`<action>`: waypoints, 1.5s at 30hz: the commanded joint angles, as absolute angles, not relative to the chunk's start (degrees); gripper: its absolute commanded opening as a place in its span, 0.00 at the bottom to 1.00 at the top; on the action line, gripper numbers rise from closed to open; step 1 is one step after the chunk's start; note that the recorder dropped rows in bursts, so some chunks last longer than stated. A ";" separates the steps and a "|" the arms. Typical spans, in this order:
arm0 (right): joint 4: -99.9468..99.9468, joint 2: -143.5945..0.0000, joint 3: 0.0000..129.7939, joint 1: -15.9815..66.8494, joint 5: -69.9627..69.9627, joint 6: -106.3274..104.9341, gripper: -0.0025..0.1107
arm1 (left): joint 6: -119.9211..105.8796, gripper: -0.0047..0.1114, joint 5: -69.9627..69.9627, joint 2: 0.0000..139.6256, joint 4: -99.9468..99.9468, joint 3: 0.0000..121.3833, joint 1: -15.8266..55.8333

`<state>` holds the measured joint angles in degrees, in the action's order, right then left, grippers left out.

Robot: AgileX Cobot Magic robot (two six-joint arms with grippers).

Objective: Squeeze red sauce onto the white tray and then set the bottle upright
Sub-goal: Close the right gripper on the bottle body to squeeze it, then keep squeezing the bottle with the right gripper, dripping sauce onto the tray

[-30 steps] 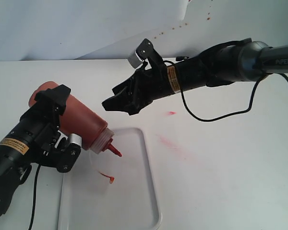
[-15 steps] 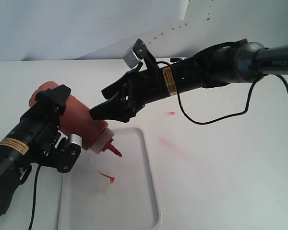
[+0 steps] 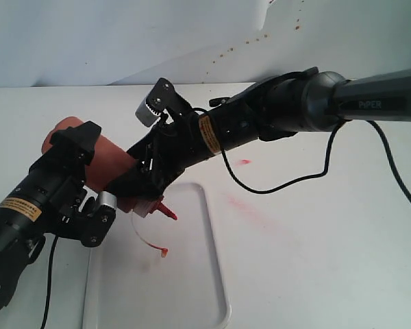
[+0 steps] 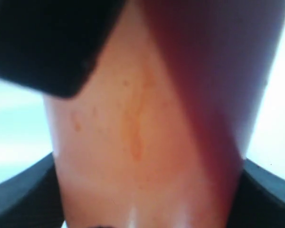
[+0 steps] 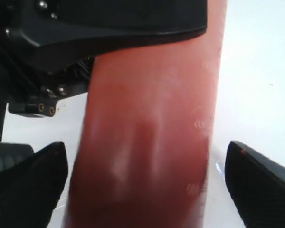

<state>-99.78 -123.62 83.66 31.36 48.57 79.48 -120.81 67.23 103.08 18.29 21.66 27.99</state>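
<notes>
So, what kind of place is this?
Probably a robot test bench, not a kitchen: a plain white table, a left arm and a right arm with cables, plus a tray and a sauce bottle.

The translucent orange-red plastic squeeze bottle (image 3: 110, 159) shows pale orange along one side and deep red where the thick red sauce (image 4: 213, 71) shows through. Its pointed nozzle (image 3: 166, 212) is bright red, and the small cap (image 3: 164, 252) on a thin clear tether is red-orange. The flat rectangular plastic tray (image 3: 181, 288) is glossy white. The white table (image 3: 329, 260) carries faint pinkish-red smears (image 3: 241, 203). The black left arm (image 3: 7, 236) bears a yellow-orange label (image 3: 19, 205), as does the black right arm (image 3: 294, 110).
</notes>
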 commanded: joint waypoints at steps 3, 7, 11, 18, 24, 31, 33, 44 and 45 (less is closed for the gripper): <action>-99.95 -123.39 83.83 33.28 47.58 79.76 0.75 | -119.92 0.04 69.96 102.65 18.27 22.19 28.23; -99.95 -123.53 83.83 33.50 46.74 79.76 0.75 | -119.92 0.04 69.96 102.65 18.27 22.19 28.23; -99.95 -123.53 83.83 33.75 45.42 79.76 0.74 | -119.92 0.04 69.96 102.65 18.27 22.19 28.23; -99.95 -123.53 83.83 34.88 45.42 79.85 0.71 | -119.92 0.04 69.96 102.65 17.47 22.19 28.23; -99.95 -123.53 83.83 35.24 45.79 79.85 0.41 | -119.92 0.04 69.96 102.65 17.47 22.19 28.23; -99.95 -123.53 83.83 35.24 46.89 79.74 0.02 | -119.92 0.04 69.96 102.65 17.47 22.19 28.23; -99.95 -123.53 83.83 35.24 46.89 79.74 0.02 | -119.92 0.04 69.96 102.65 17.47 22.19 28.23; -99.95 -123.53 83.83 35.24 46.89 79.74 0.02 | -119.92 0.04 69.96 102.65 17.47 22.19 28.23; -99.95 -123.53 83.83 35.24 46.89 79.74 0.02 | -119.92 0.04 69.96 102.65 17.47 22.19 28.23</action>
